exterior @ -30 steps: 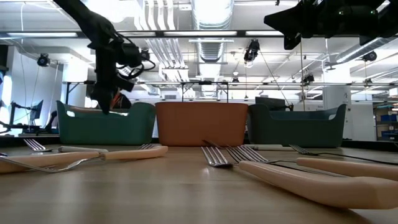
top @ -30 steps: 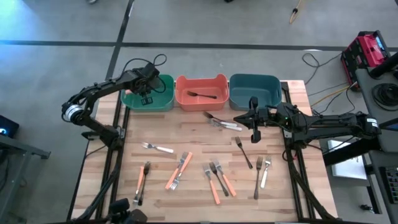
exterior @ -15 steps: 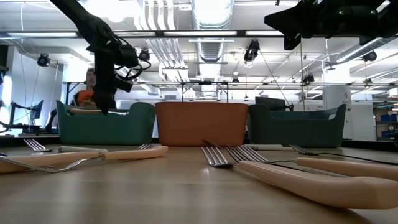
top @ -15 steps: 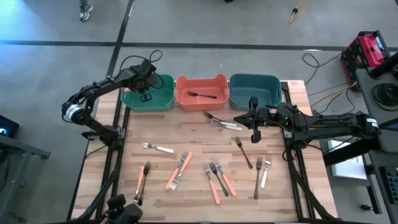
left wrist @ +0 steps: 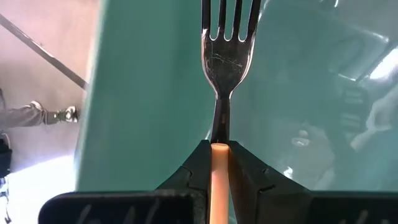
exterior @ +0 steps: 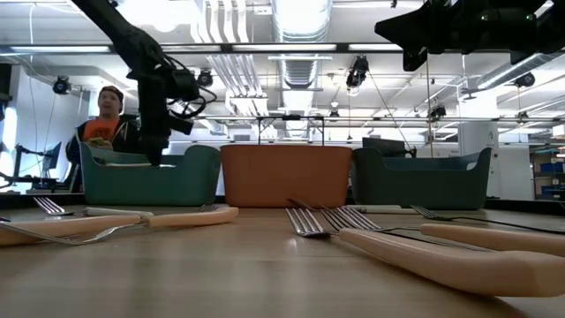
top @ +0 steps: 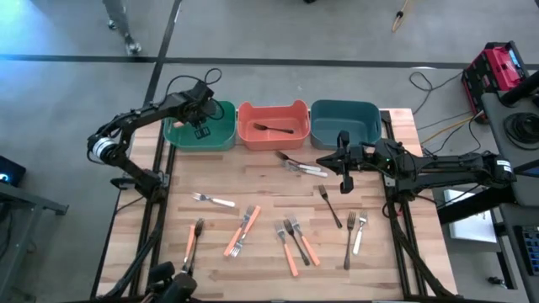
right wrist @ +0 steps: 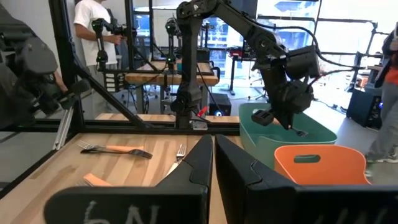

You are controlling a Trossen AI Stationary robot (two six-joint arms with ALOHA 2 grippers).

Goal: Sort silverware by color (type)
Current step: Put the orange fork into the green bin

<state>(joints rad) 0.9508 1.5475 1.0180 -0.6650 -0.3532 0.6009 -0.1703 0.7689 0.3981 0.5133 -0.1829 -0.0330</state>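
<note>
My left gripper [top: 200,126] hangs over the green bin [top: 221,139] at the far left, pointing steeply down into it, shut on an orange-handled fork [left wrist: 226,43]. The fork's metal tines stick out past the fingertips toward the bin's inner wall. My right gripper [top: 325,160] hovers shut and empty above the table's right middle, near two pale forks [top: 301,166]. Several more forks lie flat on the wood: orange-handled ones [top: 242,230], a white-handled one [top: 214,201] and dark ones [top: 329,205]. My left gripper pinches the fork's orange handle [left wrist: 219,157] between its two fingers, just behind the metal neck. The fingers lie along the fork and come from above, slanting down. The fork is lifted clear, tines leading, inside the green bin's opening.
An orange bin [top: 271,139] holding one dark fork [top: 274,128] stands in the middle of the far edge, a blue-green bin [top: 345,135] to its right. A person [exterior: 104,119] is in the room behind the green bin.
My left gripper, still shut on the fork, has sunk a little over the green bin and rolled slightly. A person has come into view behind the bin.
</note>
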